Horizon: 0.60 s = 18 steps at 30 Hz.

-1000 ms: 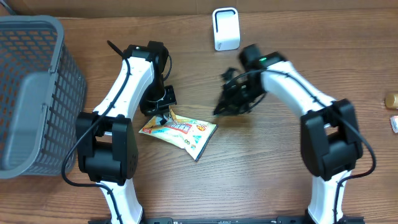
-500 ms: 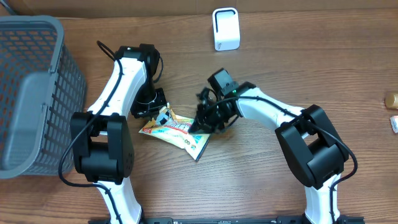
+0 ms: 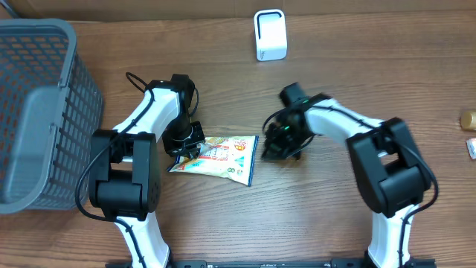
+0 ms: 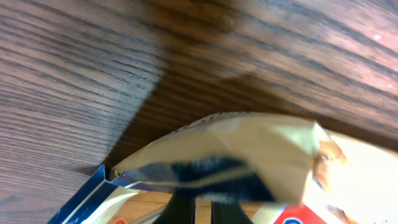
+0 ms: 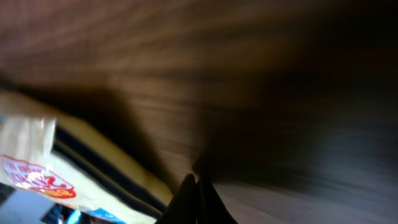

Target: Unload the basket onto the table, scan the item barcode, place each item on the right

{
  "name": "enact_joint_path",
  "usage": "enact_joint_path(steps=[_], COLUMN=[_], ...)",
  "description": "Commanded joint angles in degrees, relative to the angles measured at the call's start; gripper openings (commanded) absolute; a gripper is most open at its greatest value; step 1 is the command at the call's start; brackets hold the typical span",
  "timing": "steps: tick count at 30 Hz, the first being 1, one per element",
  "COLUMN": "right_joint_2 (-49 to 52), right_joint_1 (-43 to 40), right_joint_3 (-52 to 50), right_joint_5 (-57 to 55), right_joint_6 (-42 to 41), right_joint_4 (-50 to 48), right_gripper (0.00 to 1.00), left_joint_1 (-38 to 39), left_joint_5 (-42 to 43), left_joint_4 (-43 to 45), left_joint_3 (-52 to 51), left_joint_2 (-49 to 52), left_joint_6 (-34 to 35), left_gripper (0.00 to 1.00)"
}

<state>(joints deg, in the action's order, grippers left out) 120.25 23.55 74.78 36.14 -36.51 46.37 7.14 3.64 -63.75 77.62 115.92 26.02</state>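
Probably the snack packet [image 3: 216, 158] is light, soft and slippery; the left pincer [image 3: 189, 148] is clamped on its flat edge seam, the right pincer [image 3: 270, 151] closed empty beside it.

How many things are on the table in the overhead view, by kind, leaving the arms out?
grey basket: 1
snack packet: 1
white device: 1
small brown item at the right edge: 1
small white item, cut off by the right edge: 1
Total: 5
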Motion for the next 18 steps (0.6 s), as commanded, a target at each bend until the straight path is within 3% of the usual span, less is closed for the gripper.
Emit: enact_joint_path(steps=[1,6,12,18], right_joint_2=[0.7,0.6,0.6,0.6], right_joint_1=[-4.2,-8.8,-6.2,2.2], right_joint_3=[1.5,7.1,13.2,13.7], right_joint_5=[-13.0,-11.7,11.4,17.9], right_joint_6=[2.2,8.6,20.5,17.1], right_joint_4=[2.6,10.9,12.8,3.9], right_gripper=[0.04,0.04,0.04,0.04], left_joint_1=[0.0,0.0,0.1,0.1], left_joint_5=[-2.2,-7.5,-7.5,-7.5], left_joint_4=[-0.1,-3.9,-10.9,-10.6], left_joint_3=[-0.8,1.1,10.2,12.8], left_joint_2=[-0.4,-0.5,-0.9,-0.8], left_joint_6=[5.7,10.0,9.7,9.3], left_gripper=[0.04,0.04,0.04,0.04])
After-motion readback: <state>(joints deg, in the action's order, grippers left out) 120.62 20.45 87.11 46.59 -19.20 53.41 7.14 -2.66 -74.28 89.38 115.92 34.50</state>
